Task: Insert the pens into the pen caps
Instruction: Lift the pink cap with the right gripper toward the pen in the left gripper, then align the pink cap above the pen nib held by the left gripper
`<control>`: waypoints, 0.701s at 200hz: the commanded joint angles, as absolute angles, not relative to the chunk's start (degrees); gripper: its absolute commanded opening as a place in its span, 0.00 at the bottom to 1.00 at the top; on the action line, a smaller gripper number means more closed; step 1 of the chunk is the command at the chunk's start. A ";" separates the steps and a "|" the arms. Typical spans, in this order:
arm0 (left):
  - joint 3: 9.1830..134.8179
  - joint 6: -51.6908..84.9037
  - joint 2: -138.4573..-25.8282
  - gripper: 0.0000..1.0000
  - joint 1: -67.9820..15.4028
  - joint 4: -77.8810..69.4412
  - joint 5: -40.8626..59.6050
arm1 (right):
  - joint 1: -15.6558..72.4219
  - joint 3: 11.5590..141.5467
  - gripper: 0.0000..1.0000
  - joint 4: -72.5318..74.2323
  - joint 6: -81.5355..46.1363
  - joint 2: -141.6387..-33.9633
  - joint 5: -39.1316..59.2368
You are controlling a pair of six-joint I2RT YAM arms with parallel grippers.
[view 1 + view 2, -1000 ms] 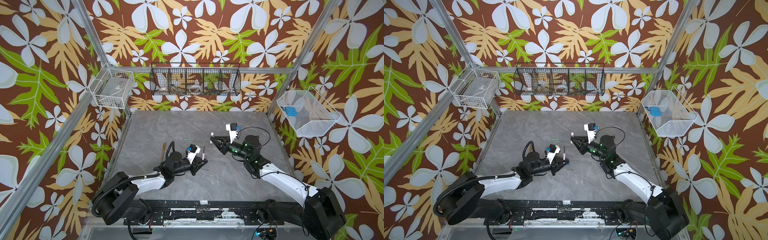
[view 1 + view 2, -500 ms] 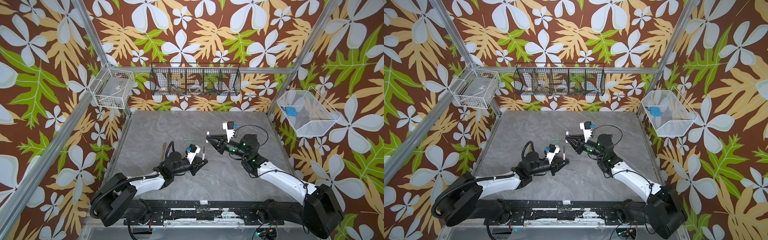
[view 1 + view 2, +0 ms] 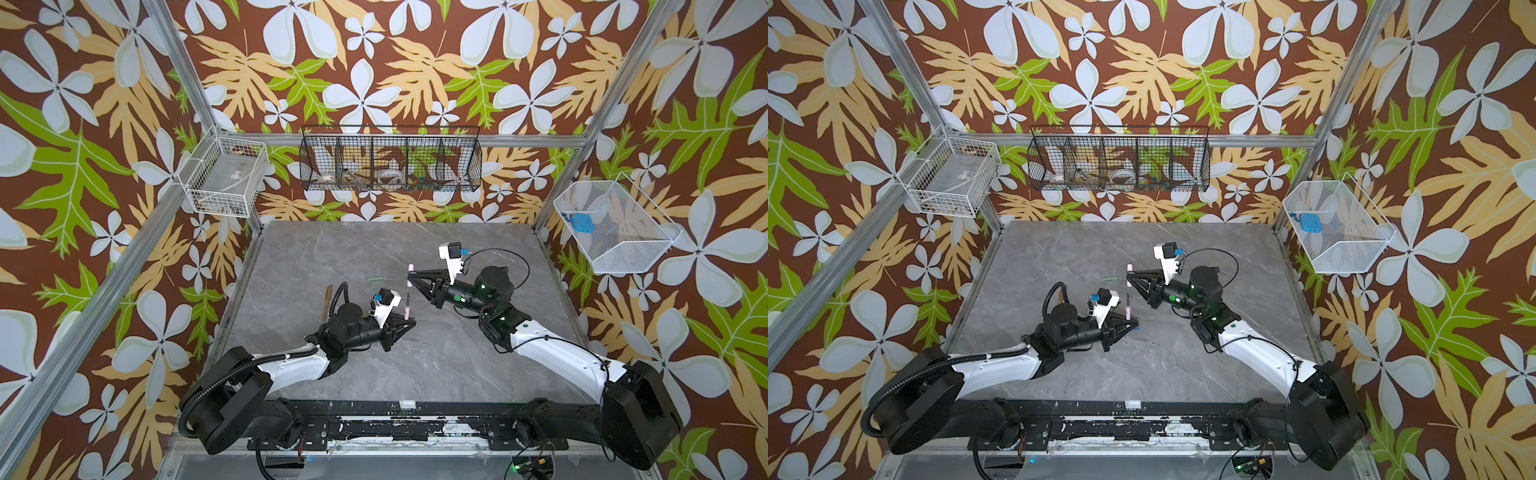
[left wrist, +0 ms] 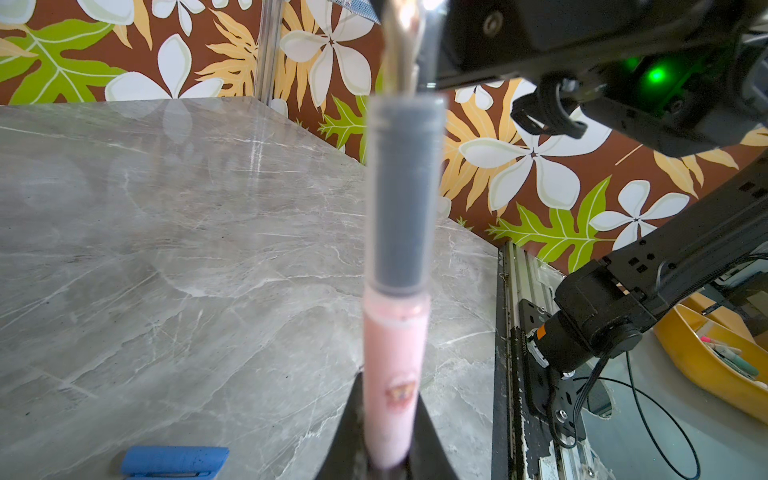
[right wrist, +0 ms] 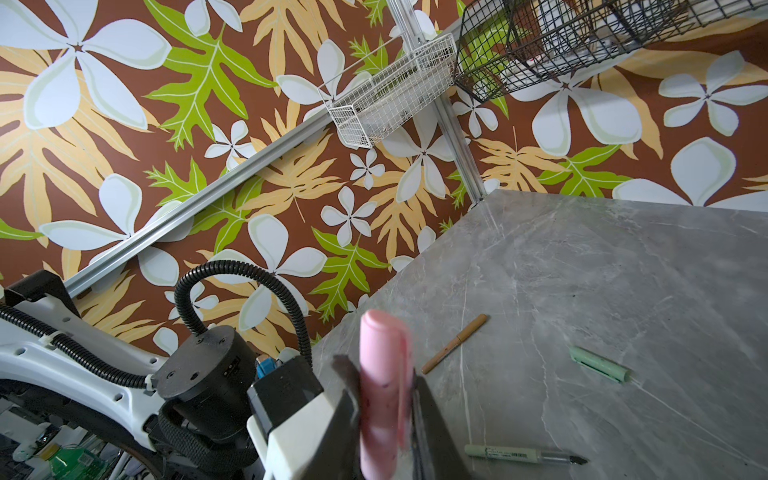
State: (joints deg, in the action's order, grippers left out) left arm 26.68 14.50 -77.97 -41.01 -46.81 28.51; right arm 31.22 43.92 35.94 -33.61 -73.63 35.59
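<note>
Pink pen (image 3: 408,306) stands tip-up near the frame's centre, clenched in the left gripper's (image 3: 409,322) jaws. Over the last second the right gripper (image 3: 410,277), its jaws grasping the pink cap (image 3: 410,268), has slid left. It now sits just above the tip in the frame, not touching. Alignment looks nearly done, so seating the cap probably comes next.

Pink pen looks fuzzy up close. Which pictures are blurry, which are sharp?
Left wrist view: the pink pen is too near the lens and blurs, the table behind is sharp; right wrist view: the pink cap is soft too; both top views: crisp all over.
</note>
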 commanded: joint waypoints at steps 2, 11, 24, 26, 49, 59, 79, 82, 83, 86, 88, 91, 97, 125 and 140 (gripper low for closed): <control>26.81 14.04 -77.99 0.00 -41.13 -47.38 28.63 | 31.38 44.04 0.21 36.75 -33.12 -73.78 36.54; 26.81 13.90 -77.92 0.00 -41.13 -47.46 28.50 | 31.51 43.95 0.21 36.51 -33.02 -73.87 36.48; 26.72 13.92 -77.78 0.00 -41.13 -47.30 28.44 | 31.59 43.90 0.21 36.08 -32.80 -73.98 36.56; 26.76 13.83 -77.83 0.00 -41.13 -47.29 28.40 | 31.61 43.87 0.21 36.07 -32.83 -73.95 36.52; 26.72 13.73 -77.66 0.00 -41.13 -47.20 28.05 | 31.77 43.74 0.21 35.62 -32.56 -74.07 36.72; 26.72 13.63 -77.65 0.00 -41.13 -47.10 27.90 | 31.77 43.60 0.21 35.72 -32.65 -74.06 36.84; 26.67 13.63 -77.67 0.00 -41.13 -47.03 27.66 | 31.90 43.56 0.21 35.31 -32.56 -73.84 37.06; 26.67 13.65 -77.62 0.00 -41.13 -47.07 27.67 | 31.90 43.51 0.21 35.22 -32.45 -73.71 37.14; 26.65 13.63 -77.61 0.00 -41.13 -47.09 27.68 | 31.95 43.51 0.21 35.19 -32.48 -73.72 37.16; 26.71 13.67 -77.67 0.00 -41.13 -47.05 27.56 | 31.95 43.43 0.21 35.12 -32.45 -73.69 37.25; 26.69 13.68 -77.69 0.00 -41.13 -47.05 27.55 | 31.98 43.43 0.20 35.08 -32.44 -73.67 37.26; 26.72 13.68 -77.69 0.00 -41.13 -47.06 27.56 | 32.00 43.49 0.21 34.97 -32.41 -73.65 37.27; 26.72 13.63 -77.77 0.00 -41.13 -47.02 27.53 | 32.00 43.34 0.21 34.76 -32.31 -73.44 37.20; 26.81 13.68 -78.21 0.00 -41.13 -46.93 27.58 | 32.08 42.85 0.21 34.86 -32.43 -72.85 37.16; 26.89 13.71 -78.32 0.00 -41.13 -46.94 27.58 | 32.10 42.74 0.21 34.82 -32.38 -72.69 37.12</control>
